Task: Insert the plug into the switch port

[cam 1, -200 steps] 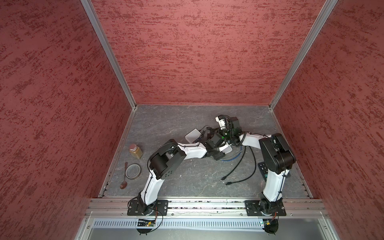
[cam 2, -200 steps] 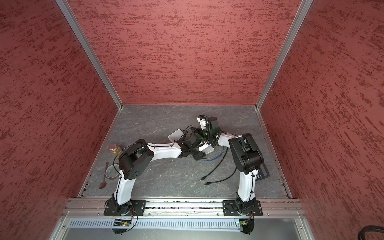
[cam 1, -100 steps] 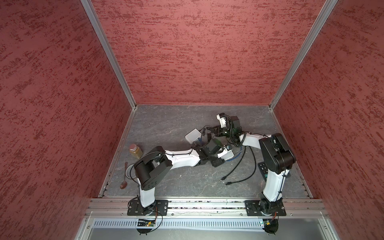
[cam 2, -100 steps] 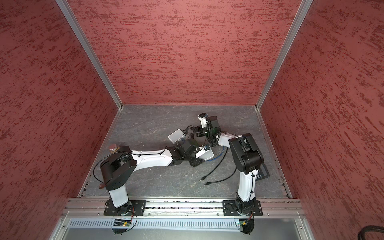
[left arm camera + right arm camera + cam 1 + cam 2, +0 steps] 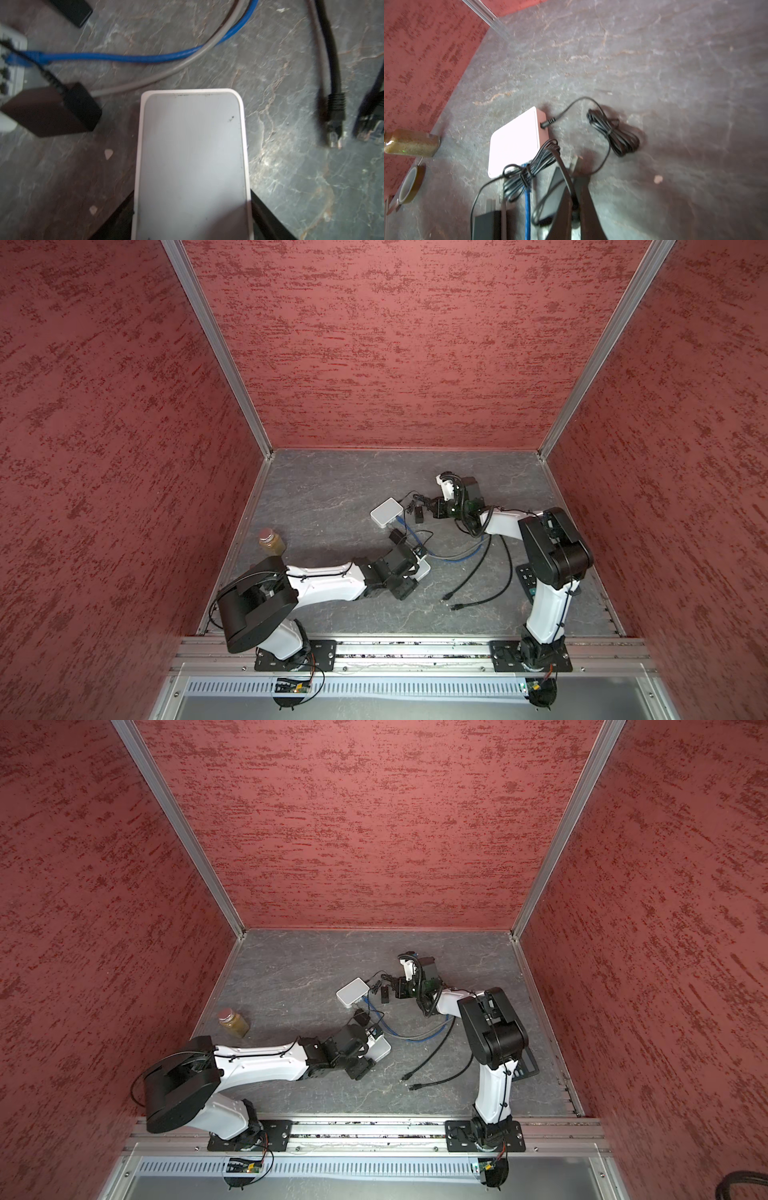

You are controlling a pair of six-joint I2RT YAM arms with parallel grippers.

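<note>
A white switch [image 5: 423,569] [image 5: 380,1048] rests low over the grey floor, and my left gripper [image 5: 415,562] is shut on it. In the left wrist view its black fingers [image 5: 261,209] press both long sides of the switch [image 5: 192,145]; its ports are hidden. My right gripper [image 5: 434,509] [image 5: 571,172] is shut further back, beside a second white switch [image 5: 386,512] [image 5: 513,143]. A thin black cable runs out past its fingertips.
A blue cable [image 5: 409,535] and a barrel plug [image 5: 548,122] sit in the far switch. Black adapters [image 5: 419,514] [image 5: 49,110] and coiled cords lie around it. Loose black network cables [image 5: 449,597], a jar [image 5: 271,542], a tape roll [image 5: 411,187] and a keypad [image 5: 528,576] lie on the floor.
My left arm has drawn back, carrying the held switch toward the front and away from the far switch. It now covers the tape roll and spoon. The right arm has barely moved.
</note>
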